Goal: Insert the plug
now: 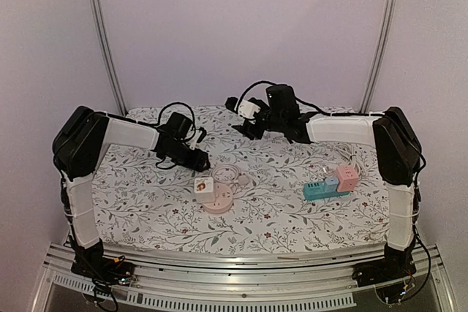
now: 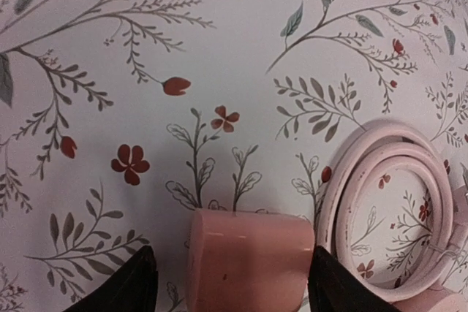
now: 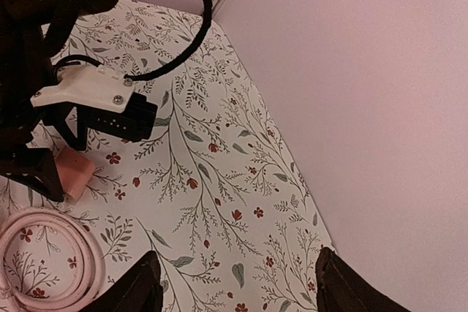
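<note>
Grab step: plug (image 2: 248,261) straddled by spread left fingers (image 2: 139,286), ungripped. Empty right fingers (image 3: 135,286) spread too. Next: plug squeezed, lifted to socket (image 1: 219,204) at 5 o'clock.

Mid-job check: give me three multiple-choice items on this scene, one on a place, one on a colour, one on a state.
1. Where is the pink plug?
A) between the fingers of the left gripper
B) on the long power strip
C) in the right gripper

2. What colour is the long power strip?
A) white
B) teal
C) black

3. The right gripper is:
A) shut on the pink plug
B) shut, empty
C) open, empty

Answers: 1 A, the left wrist view shows a finger on either side of it; 2 B, it looks plainly teal from above; 3 C, its fingers stand wide apart with nothing between them.
</note>
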Motion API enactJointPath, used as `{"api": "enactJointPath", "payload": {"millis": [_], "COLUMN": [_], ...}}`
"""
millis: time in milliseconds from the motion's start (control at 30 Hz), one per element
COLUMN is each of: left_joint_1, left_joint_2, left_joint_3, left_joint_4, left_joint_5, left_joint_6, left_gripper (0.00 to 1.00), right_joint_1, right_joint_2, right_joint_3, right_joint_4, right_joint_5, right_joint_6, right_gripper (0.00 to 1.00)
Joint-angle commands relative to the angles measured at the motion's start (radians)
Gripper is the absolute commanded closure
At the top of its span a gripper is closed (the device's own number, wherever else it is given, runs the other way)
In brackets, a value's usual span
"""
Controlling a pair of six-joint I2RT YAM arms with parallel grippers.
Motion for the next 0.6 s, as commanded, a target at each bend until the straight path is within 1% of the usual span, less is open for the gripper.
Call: {"api": "enactJointPath", "payload": {"millis": [0, 100, 200, 400, 433, 500, 567], "left_joint_1": [-0.01, -0.013, -0.019, -0.038, -0.04, -0.044, -0.049], "left_joint_2": [0.02, 0.012, 0.005, -0.05, -0.063, -0.093, -0.126], "left_joint_3": [0.025, 0.019, 0.02, -0.002, -0.008, -0.019, -0.03], "left_joint_4": [-0.029, -0.026, -0.035, -0.049, -0.049, -0.046, -0.038], "left_joint_5": [-0.015, -0.016, -0.023, -0.068, -0.078, -0.101, -0.128], "left_joint_6": [-0.003, -0.005, -0.004, -0.014, -0.017, -0.02, -0.018], "left_gripper": [0.35, 0.46, 0.52, 0.68, 0.69, 0.73, 0.75], "right_joint_1": [0.004, 0.005, 0.004, 0.005, 0.004, 0.004, 0.005], "right_joint_2": [-0.045, -0.047, -0.047, -0.048, -0.049, -0.05, -0.054], "right_joint_3": [-0.038, -0.044, -0.047, -0.046, -0.044, -0.039, -0.035], "right_joint_4": [0.018, 0.021, 0.026, 0.035, 0.037, 0.04, 0.046], "right_joint_5": [-0.002, 0.0, -0.005, 0.007, 0.014, 0.031, 0.049], "right_joint_6": [0.009, 0.007, 0.014, 0.041, 0.048, 0.068, 0.091], "right_gripper": [0.3, 0.3, 0.3, 0.3, 0.3, 0.3, 0.3]}}
